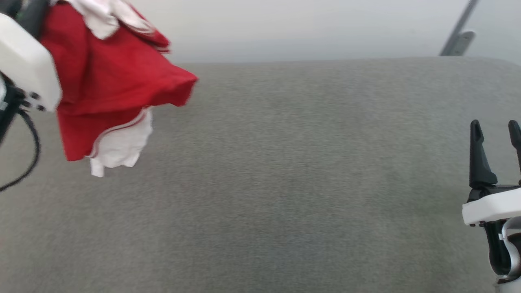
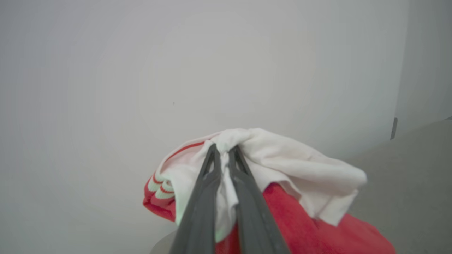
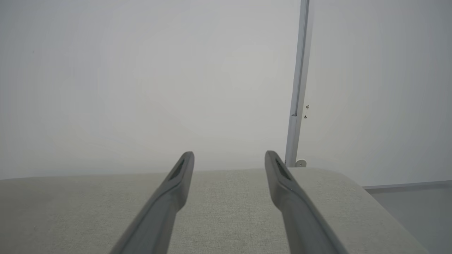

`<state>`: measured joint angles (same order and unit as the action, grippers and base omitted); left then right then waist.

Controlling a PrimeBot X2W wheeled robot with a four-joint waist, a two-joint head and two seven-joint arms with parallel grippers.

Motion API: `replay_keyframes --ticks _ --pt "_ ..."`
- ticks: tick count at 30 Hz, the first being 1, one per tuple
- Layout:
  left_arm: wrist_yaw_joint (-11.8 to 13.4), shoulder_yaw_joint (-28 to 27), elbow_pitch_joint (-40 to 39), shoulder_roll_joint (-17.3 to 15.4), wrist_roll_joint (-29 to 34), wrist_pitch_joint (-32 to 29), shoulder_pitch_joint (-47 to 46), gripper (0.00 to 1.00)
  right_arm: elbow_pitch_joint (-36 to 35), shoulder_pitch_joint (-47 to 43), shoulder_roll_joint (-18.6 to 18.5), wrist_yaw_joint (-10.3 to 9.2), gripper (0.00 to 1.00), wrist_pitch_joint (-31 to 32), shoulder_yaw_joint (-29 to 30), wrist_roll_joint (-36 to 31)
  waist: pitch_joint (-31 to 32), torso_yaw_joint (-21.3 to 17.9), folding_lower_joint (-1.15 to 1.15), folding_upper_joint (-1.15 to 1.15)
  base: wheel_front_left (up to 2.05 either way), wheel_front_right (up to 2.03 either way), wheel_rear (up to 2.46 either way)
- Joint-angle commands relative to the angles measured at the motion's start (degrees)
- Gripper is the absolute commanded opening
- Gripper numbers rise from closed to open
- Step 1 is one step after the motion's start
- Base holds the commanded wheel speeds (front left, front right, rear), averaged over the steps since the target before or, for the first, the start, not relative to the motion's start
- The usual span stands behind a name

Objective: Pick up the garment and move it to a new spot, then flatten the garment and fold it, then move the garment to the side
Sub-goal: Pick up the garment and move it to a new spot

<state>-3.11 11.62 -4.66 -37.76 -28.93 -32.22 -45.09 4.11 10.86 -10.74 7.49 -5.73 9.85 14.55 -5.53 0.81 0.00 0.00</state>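
The garment (image 1: 110, 81), red with white sleeves and striped trim, hangs bunched in the air at the upper left, above the grey padded surface (image 1: 285, 183). In the left wrist view my left gripper (image 2: 222, 150) is shut on a fold of the garment's (image 2: 300, 169) white fabric, with red cloth drooping below. Its white wrist housing (image 1: 24, 61) shows beside the cloth in the head view. My right gripper (image 1: 494, 128) stands open and empty at the right edge, fingers pointing up; in the right wrist view the right gripper (image 3: 229, 158) is spread over the grey surface (image 3: 226, 211). The "23" print is hidden.
The grey surface ends at a far edge against a pale wall. A thin grey pole (image 1: 458, 36) rises at the back right corner, seen also as a white pole (image 3: 298, 88) in the right wrist view. A black cable (image 1: 28, 154) loops at the left.
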Motion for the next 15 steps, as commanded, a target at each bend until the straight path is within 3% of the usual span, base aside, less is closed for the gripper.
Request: replay_keyframes --ticks 1,6,15 --pt "0.12 0.85 -1.90 0.47 -0.42 -0.91 0.83 0.00 -0.45 -0.59 0.63 -0.01 1.00 -0.32 0.71 -0.22 -0.33 -3.22 0.00 0.00 0.00 0.00 0.00" --pt "-0.48 3.31 -5.10 1.59 -0.97 -2.35 0.51 0.00 -0.81 -0.41 1.32 0.00 1.00 -0.47 1.36 -0.13 -1.00 -6.87 0.00 0.00 0.00 0.00 0.00" --pt "-0.04 12.23 -8.84 6.92 -0.97 -7.60 3.40 0.00 1.07 -0.88 3.32 0.00 1.00 -1.69 0.56 0.67 -3.47 -12.76 0.00 0.00 0.00 0.00 0.00"
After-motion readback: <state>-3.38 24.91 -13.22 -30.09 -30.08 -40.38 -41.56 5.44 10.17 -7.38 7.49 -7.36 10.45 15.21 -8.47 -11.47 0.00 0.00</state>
